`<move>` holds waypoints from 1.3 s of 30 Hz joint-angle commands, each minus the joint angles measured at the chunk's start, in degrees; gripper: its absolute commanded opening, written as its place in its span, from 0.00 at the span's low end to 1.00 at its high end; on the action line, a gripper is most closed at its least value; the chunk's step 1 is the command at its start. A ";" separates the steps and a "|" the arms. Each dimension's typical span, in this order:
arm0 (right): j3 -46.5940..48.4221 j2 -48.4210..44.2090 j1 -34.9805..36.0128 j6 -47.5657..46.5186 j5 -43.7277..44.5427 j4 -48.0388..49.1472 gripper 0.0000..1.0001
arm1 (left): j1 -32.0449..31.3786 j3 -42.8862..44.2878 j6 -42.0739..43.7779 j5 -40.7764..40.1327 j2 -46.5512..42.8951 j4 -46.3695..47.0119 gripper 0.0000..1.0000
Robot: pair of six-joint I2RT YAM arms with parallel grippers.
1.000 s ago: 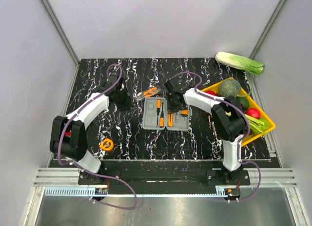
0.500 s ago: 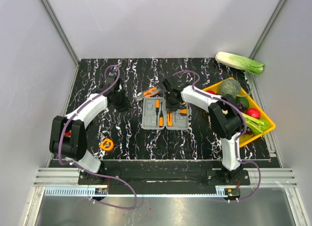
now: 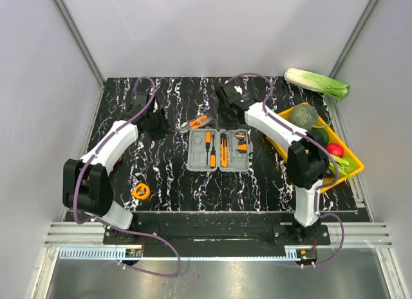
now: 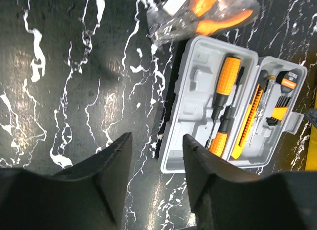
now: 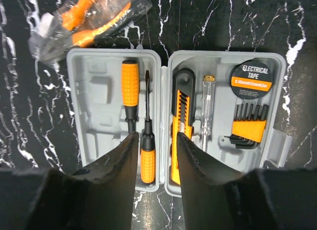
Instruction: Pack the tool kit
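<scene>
The grey tool case (image 3: 201,162) lies open at the table's middle, also in the left wrist view (image 4: 198,106) and the right wrist view (image 5: 99,91). It holds two orange-handled screwdrivers (image 5: 130,84), a utility knife (image 5: 179,116), a tester pen (image 5: 206,111), electrical tape (image 5: 252,76) and hex keys (image 5: 247,126). Bagged orange pliers (image 3: 195,124) lie on the table behind the case. An orange tape measure (image 3: 141,191) lies front left. My left gripper (image 3: 158,126) is open and empty, left of the case. My right gripper (image 3: 233,115) is open and empty, above the case's far edge.
A yellow tray (image 3: 351,167) of vegetables stands at the right edge. A napa cabbage (image 3: 317,84) lies at the back right corner. White walls close in the table on three sides.
My right gripper has risen and drawn back from the case, uncovering its right half. My left gripper has shifted a little toward the back.
</scene>
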 commanded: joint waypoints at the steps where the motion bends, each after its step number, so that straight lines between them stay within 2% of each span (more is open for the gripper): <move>1: -4.39 -8.23 -0.68 0.76 2.06 4.01 0.45 | 0.40 4.69 4.52 -1.73 -0.87 3.23 0.52; 5: -11.42 -12.36 -1.29 -0.91 0.30 10.07 0.54 | 0.40 8.03 6.37 -2.96 2.81 4.72 0.61; 8: -12.05 -12.20 -1.56 -1.79 -0.40 11.31 0.60 | 0.40 9.96 7.69 -2.35 5.19 4.90 0.65; 10: -10.83 -11.23 -1.65 -2.23 -0.67 11.32 0.61 | 0.31 11.02 11.54 0.36 7.65 6.65 0.70; 14: -8.98 -9.21 -2.35 -2.32 -1.90 11.40 0.62 | -0.65 14.79 21.99 1.35 13.70 10.44 0.71; 17: -8.97 -8.15 -3.40 -1.97 -4.44 11.14 0.61 | -1.09 20.67 26.40 4.13 19.33 11.05 0.68; 24: -13.36 -9.55 -5.69 -0.92 -5.86 9.74 0.61 | -3.02 35.08 29.93 11.27 33.75 12.03 0.54; 29: -15.56 -10.44 -6.83 -0.91 -5.86 8.42 0.61 | -6.45 40.37 32.74 7.68 40.78 10.62 0.54; 39: -15.92 -10.00 -7.89 -0.91 -6.47 7.27 0.61 | -10.41 45.73 36.96 -6.11 49.04 5.18 0.54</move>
